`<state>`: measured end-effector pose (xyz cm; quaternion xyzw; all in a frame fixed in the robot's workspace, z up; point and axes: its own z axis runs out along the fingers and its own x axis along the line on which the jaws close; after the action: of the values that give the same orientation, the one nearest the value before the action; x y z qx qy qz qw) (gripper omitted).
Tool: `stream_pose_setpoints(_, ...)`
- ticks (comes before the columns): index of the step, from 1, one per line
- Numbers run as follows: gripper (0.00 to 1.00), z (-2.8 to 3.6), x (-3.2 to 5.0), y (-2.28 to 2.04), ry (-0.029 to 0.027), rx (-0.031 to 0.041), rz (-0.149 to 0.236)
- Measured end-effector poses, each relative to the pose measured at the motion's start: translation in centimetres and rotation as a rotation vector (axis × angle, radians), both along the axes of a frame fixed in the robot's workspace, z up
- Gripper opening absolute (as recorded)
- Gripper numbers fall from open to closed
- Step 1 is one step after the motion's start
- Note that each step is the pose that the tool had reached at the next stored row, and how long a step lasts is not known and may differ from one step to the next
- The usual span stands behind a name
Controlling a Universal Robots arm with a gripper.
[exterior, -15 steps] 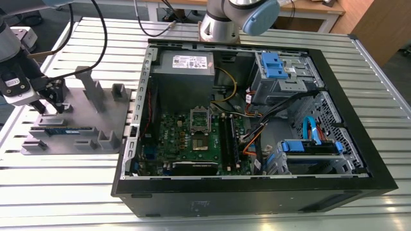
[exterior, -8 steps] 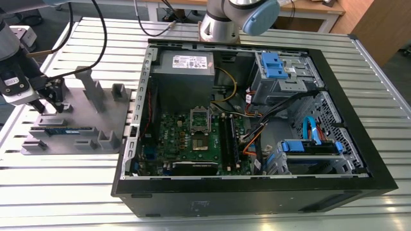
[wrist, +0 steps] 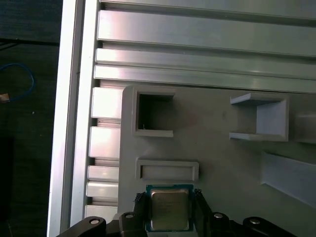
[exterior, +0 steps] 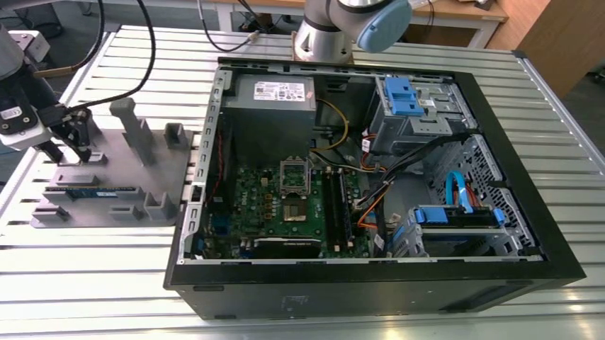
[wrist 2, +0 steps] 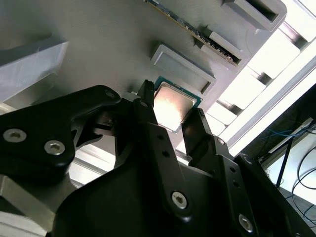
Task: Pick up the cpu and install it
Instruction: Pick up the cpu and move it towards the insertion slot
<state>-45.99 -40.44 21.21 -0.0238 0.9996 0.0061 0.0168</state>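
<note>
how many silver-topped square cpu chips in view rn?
1. The small square silver-topped cpu is held in the gripper, just above the grey plastic tray. The open black computer case may hide others.

Desk [exterior: 95, 283]: ribbed aluminium slats, silver, with bright glare along the ridges. Beyond its far edge in the exterior view stands a wooden tabletop [exterior: 454, 8] on a white frame [exterior: 487, 32]. A wooden panel [exterior: 557, 35] stands at the exterior view's right. In the first wrist view the floor [wrist: 24, 148] past the desk edge is dark, with a blue cable [wrist: 24, 79] looped on it.
</note>
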Motion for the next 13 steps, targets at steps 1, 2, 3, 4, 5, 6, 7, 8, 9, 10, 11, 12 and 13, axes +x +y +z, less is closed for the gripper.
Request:
stream_pose_setpoints(1, 0.47, 0.22, 0.00, 0.00, 0.0000, 0.0000, 0.000)
stream_pose_setpoints(2, 0.47, 0.41, 0.00, 0.00, 0.0000, 0.0000, 0.000)
stream_pose_setpoints(3, 0.47, 0.62, 0.00, 0.00, 0.0000, 0.0000, 0.000)
stream_pose_setpoints(4, 0.47, 0.82, 0.00, 0.00, 0.0000, 0.0000, 0.000)
stream_pose_setpoints(5, 0.47, 1.03, 0.00, 0.00, 0.0000, 0.0000, 0.000)
stream_pose_setpoints(6, 0.47, 1.22, 0.00, 0.00, 0.0000, 0.0000, 0.000)
stream_pose_setpoints(7, 0.47, 1.41, 0.00, 0.00, -0.0001, 0.0000, 0.000)
stream_pose_setpoints(8, 0.47, 1.62, 0.00, 0.00, -0.0001, 0.0000, 0.000)
stream_pose_setpoints(9, 0.47, 1.80, 0.00, 0.00, -0.0001, 0.0000, 0.000)
stream_pose_setpoints(10, 0.47, 2.04, 0.00, 0.00, 0.0000, 0.0000, 0.000)
stream_pose_setpoints(11, 0.47, 2.28, 0.00, 0.00, 0.0000, 0.0000, 0.000)
stream_pose_setpoints(12, 0.47, 2.51, 0.00, 0.00, 0.0001, 0.0000, 0.000)
stream_pose_setpoints(13, 0.47, 2.75, 0.00, 0.00, 0.0000, 0.0000, 0.000)
